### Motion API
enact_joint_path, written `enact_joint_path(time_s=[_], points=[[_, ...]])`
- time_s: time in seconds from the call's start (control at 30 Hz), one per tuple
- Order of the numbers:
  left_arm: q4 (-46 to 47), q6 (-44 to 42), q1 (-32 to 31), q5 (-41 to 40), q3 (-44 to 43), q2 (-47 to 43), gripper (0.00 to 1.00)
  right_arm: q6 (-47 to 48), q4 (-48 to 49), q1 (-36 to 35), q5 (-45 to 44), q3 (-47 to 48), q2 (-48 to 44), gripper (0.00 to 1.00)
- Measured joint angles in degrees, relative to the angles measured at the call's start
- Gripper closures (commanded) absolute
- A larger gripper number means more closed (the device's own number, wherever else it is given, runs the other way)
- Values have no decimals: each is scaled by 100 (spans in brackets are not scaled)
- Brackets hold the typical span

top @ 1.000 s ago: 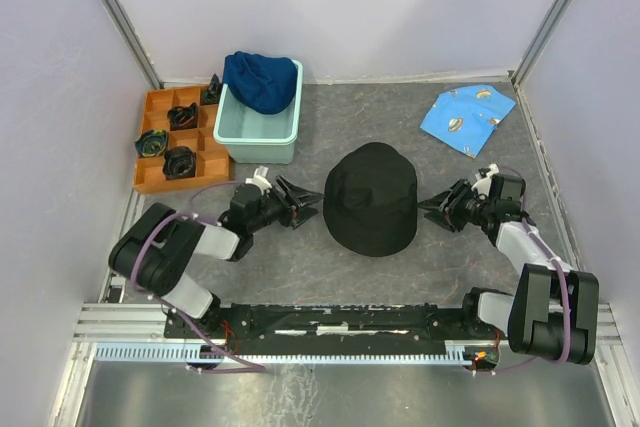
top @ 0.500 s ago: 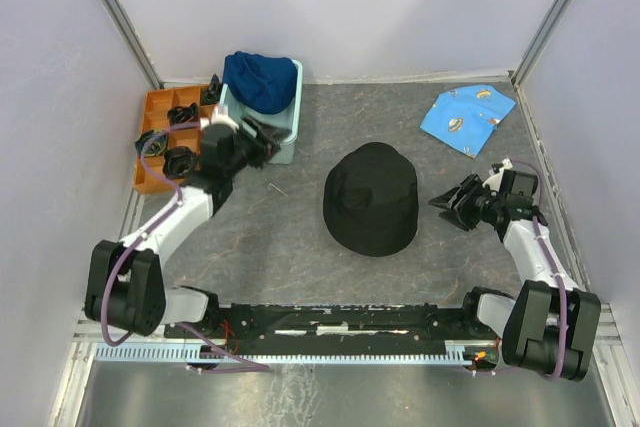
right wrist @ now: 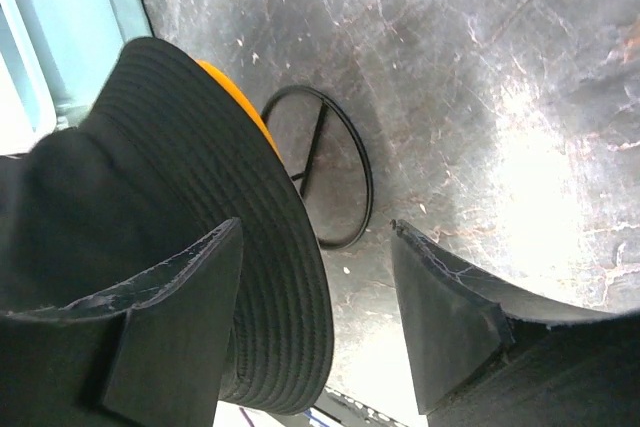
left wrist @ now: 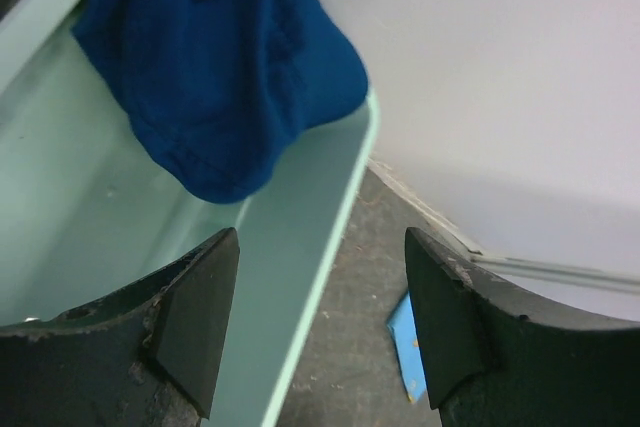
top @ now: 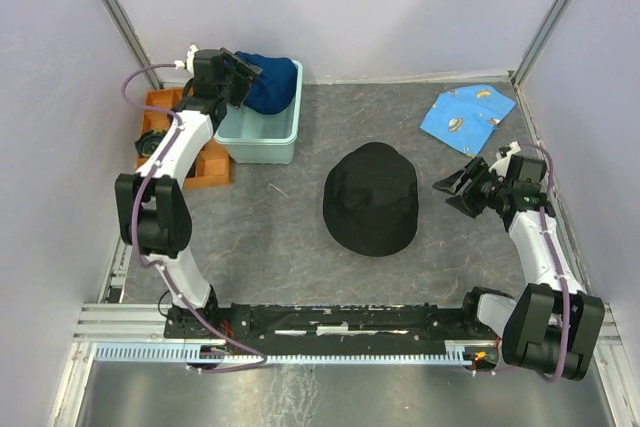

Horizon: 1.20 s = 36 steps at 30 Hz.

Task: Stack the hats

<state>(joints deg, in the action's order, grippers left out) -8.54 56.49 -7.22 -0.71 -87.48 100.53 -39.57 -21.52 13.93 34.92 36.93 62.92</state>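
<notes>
Grasping seems to be the step in hand. The left gripper [top: 243,69] is in the upper left of the top view, at the edge of the dark navy hat [top: 268,82], which lies heaped in the mint-green tub [top: 262,137]. In the left wrist view its jaws stand wide apart with nothing between them. The hat fills the upper left of that frame, above the pale tub wall.

The black hat [top: 372,197] sits in the middle of the table. In the right wrist view a yellow-orange hat [right wrist: 236,97] shows under its brim, so a stack is already begun. A light blue one lies flat in the upper right of the top view. The right gripper [top: 466,191], to the right of the black hat and apart from it, is also open and empty.

To do it well, I would bring the left fingers lower and further over the fabric, so that they close on a thick fold of the crown and not only on the thin hem. The lower finger should stay off the tub wall, otherwise the tub may lift together with the hat.
</notes>
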Motion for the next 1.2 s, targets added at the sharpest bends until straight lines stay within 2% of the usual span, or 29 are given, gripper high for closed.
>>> enact_joint_path(time_s=[0.37, 0.7, 0.8, 0.9, 1.07, 1.2], points=[[-557, 243, 55, -693, -1082, 1276, 25, 33, -258, 0, -181, 774, 37, 28], [-828, 243, 175, -807, -2538, 2393, 26, -22, -280, 0, -391, 822, -42, 28], [-940, 243, 186, -754, -3040, 2806, 37, -22, -299, 0, -444, 826, -63, 28], [-975, 245, 186, -645, -3373, 3121, 65, -22, -334, 0, -514, 879, -72, 28], [-1123, 240, 186, -588, -3390, 3241, 96, -24, -334, 2, -564, 1003, -72, 28], [-1156, 232, 186, -470, -3399, 3244, 97, -52, -321, 2, -568, 1016, -68, 28]])
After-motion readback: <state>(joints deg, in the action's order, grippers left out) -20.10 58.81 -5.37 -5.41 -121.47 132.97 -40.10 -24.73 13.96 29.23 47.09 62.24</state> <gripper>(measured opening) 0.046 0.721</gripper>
